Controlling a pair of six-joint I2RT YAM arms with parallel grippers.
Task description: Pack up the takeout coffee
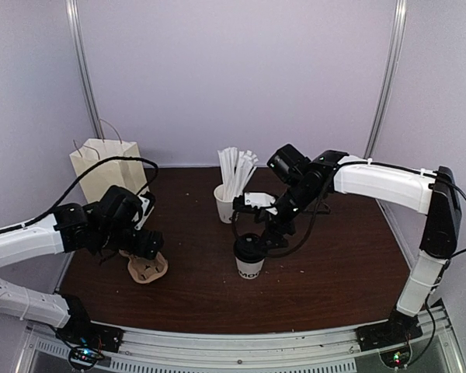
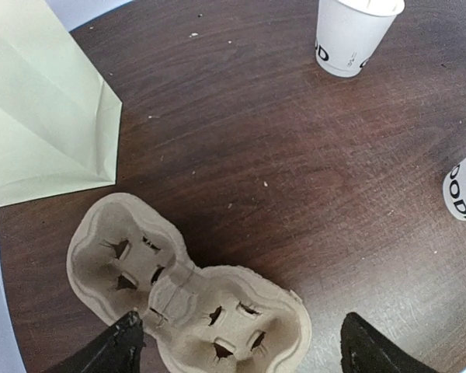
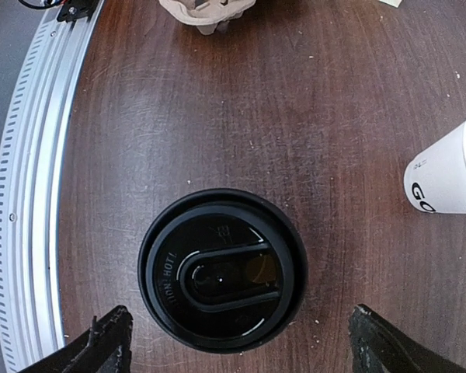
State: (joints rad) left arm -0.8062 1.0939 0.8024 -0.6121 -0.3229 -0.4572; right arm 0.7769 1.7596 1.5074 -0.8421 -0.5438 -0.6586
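**Lidded coffee standing mid-table under an open right pincer**

The dark wood table [image 1: 334,264] is carrying everything. The right arm [image 1: 373,180] is reaching in from the right side towards the middle, and the left arm [image 1: 23,241] is stretching in from the left.

A pale paper bag [image 1: 105,167] is standing upright at the back left corner, its handles sticking up. In front of it, near the left edge, a brown pulp tray [image 1: 146,270] is lying flat with its cup wells facing up. In the left wrist view one end of the tray is sitting just beside the bag's lower corner.

A white stick cup [image 1: 225,203] is standing towards the back of the middle, with tall white sticks [image 1: 237,172] poking out of it.

The coffee cup [image 1: 249,268] is standing upright in front of the stick cup and a little to its right, apart from it and well apart from the tray. Dark letters are showing low on its side. The black lid [image 3: 221,272] is sitting on top of it, covering the mouth.

The right pincer [image 3: 241,346] is hanging over the lid with its fingers spread wide, one on each side of the rim and clear of it, gripping nothing. The left pincer [image 2: 245,342] is hanging over the tray, also spread wide and gripping nothing.
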